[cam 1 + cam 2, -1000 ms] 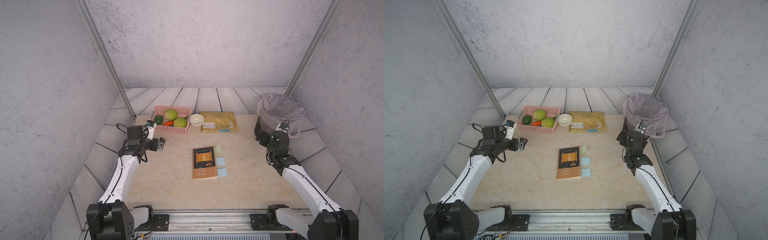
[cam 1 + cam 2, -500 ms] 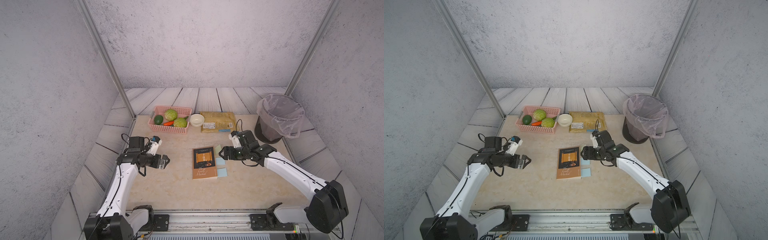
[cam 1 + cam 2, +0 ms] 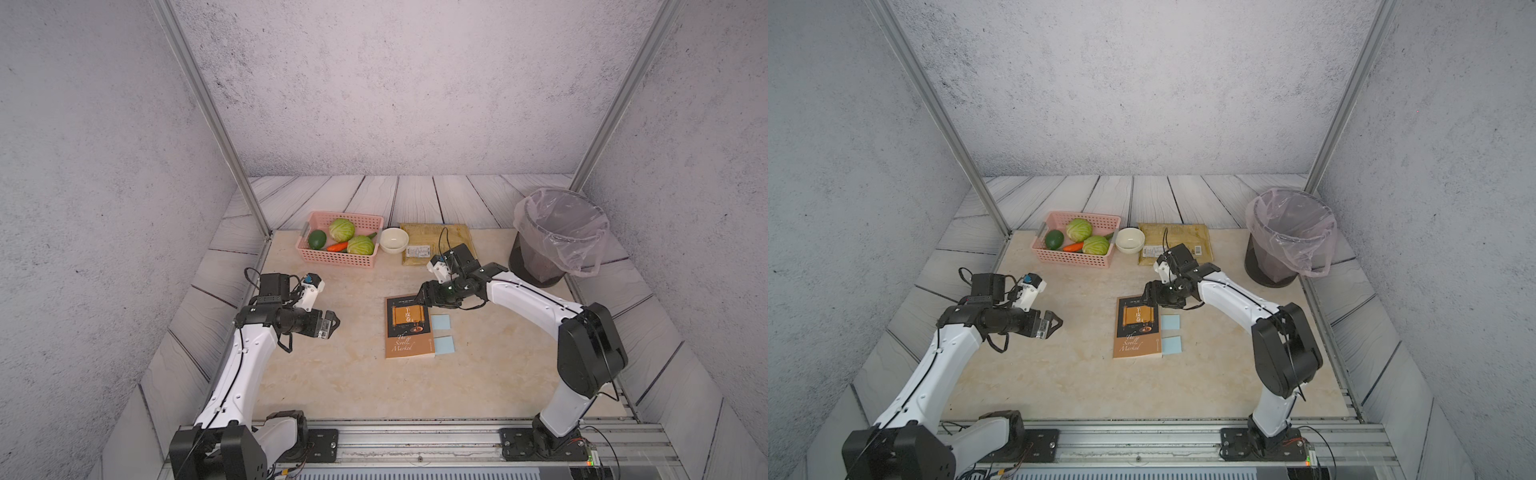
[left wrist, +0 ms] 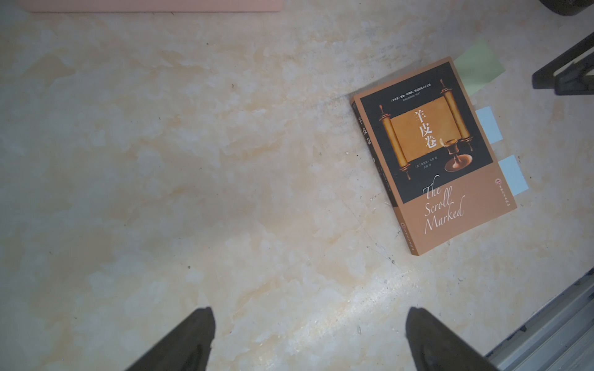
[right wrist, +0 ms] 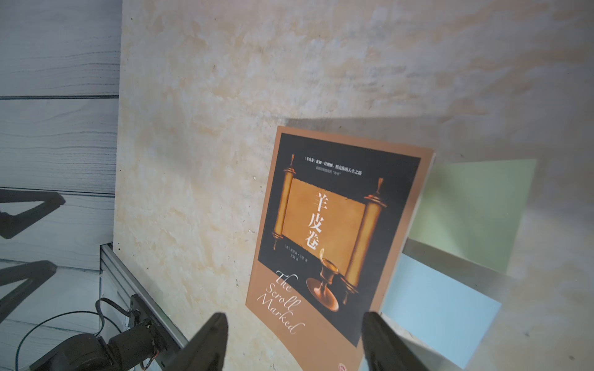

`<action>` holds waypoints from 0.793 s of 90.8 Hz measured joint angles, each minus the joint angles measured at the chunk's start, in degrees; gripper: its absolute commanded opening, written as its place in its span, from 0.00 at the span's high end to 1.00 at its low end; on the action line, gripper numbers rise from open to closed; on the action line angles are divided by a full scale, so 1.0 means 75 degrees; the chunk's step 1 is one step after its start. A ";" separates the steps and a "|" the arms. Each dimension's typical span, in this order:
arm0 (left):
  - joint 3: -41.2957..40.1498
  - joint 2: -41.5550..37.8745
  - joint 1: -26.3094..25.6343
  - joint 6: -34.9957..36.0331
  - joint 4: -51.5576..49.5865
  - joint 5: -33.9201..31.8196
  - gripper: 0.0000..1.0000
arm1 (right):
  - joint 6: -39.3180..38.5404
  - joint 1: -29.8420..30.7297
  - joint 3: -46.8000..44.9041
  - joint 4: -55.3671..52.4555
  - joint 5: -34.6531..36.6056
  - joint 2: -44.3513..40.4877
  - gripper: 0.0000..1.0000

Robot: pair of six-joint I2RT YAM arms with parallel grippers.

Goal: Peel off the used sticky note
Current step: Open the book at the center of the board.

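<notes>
A brown and black book (image 3: 409,326) (image 3: 1138,326) lies flat mid-table. Three sticky notes stick out of its right edge: a green one (image 4: 479,66) (image 5: 475,212) at the far end and two blue ones (image 3: 440,322) (image 3: 444,345). No writing shows on any of them. My right gripper (image 3: 422,293) (image 5: 294,324) hovers over the book's far end and hides the green note in both top views. It is open, with only the cover below it. My left gripper (image 3: 334,322) (image 4: 310,313) hangs wide open and empty over bare table, left of the book.
A pink basket (image 3: 338,259) of vegetables, a white bowl (image 3: 394,240) and a brown packet (image 3: 432,237) line the back. A bin (image 3: 557,237) with a plastic liner stands at the back right. A metal rail (image 3: 415,432) runs along the front edge.
My right arm swung from beside the bin over to the book's far end. My left gripper came forward and inward, closer to the book.
</notes>
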 measured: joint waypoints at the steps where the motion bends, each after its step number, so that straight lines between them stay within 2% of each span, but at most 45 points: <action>1: 0.0000 0.0000 0.0000 0.0000 0.0000 0.0000 0.02 | -0.0003 0.0000 0.0032 0.0006 -0.0015 0.0058 0.31; 19: 0.0000 0.0050 0.0000 0.0000 0.0000 0.0000 0.02 | 0.0058 0.0009 0.0201 0.0067 0.0047 0.0644 0.32; 72: -0.0032 0.0251 0.0000 0.0003 -0.0012 -0.0003 0.02 | 0.0070 0.0012 0.0318 0.0382 0.0659 0.1393 0.39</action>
